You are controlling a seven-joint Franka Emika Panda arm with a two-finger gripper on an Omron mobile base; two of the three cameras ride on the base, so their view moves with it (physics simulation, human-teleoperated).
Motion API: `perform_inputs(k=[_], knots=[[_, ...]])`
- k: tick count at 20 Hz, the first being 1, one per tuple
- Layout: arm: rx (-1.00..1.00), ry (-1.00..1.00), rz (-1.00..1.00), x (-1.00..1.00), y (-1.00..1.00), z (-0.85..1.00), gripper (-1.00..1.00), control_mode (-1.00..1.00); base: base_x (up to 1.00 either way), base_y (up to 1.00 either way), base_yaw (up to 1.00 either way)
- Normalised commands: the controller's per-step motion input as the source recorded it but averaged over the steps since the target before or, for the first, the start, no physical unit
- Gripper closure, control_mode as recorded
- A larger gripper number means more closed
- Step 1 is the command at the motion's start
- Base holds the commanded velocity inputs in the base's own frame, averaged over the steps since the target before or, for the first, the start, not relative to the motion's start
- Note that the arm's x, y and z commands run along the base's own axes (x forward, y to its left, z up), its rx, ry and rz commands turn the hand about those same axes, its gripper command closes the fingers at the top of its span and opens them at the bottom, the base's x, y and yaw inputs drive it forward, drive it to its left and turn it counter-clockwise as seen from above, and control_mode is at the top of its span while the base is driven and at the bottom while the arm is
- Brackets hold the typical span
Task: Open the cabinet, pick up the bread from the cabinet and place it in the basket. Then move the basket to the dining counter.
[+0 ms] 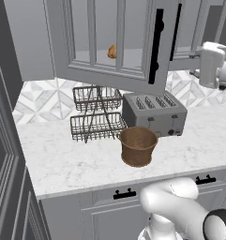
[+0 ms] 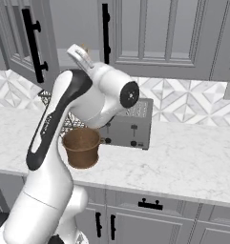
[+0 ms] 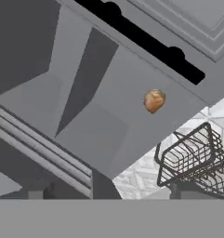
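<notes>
- Marble surface [image 1: 77, 164] spans the middle of the left base view, with patterned wall tile behind it and gray drawers with small black pulls along the bottom.
- My cabinet [image 1: 109, 42] fills the upper centre of that view; its glass-paned door stands swung open toward the camera, and the long black bar handle [image 1: 156, 47] runs vertically at the door's right edge.
- Seen through the panes, the bread [image 1: 112, 51] sits inside the cabinet, upper centre of the frame. In the hand view it is a small rounded lump [image 3: 154, 100] right of centre on the gray cabinet floor; it is too round and small for me to tell a long axis or which way it points.
- On the surface, the basket [image 1: 138, 146] stands upright, mouth up, at centre frame, just in front of the toaster [image 1: 154, 113].
- A black wire rack [image 1: 96, 112] stands left of the toaster.
- I cannot tell whether my gripper is spread or closed.
</notes>
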Motion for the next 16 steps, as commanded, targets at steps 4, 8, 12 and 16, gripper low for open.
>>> perform_inputs(k=[4,8,12,16], knots=[[0.13,0.32,0.08,0.65,0.56,-0.26,-1.00,-1.00,0.00,0.00,0.00],[0.00,0.12,0.13,0.02,1.00,-0.09,-1.00,-1.00,0.00,0.00,0.00],[0.00,-0.02,0.25,-0.63,1.00,0.00,-1.00,-1.00,0.00,0.00,0.00],[0.00,-0.11,0.34,-0.99,0.98,0.00,-1.00,-1.00,0.00,0.00,0.00]])
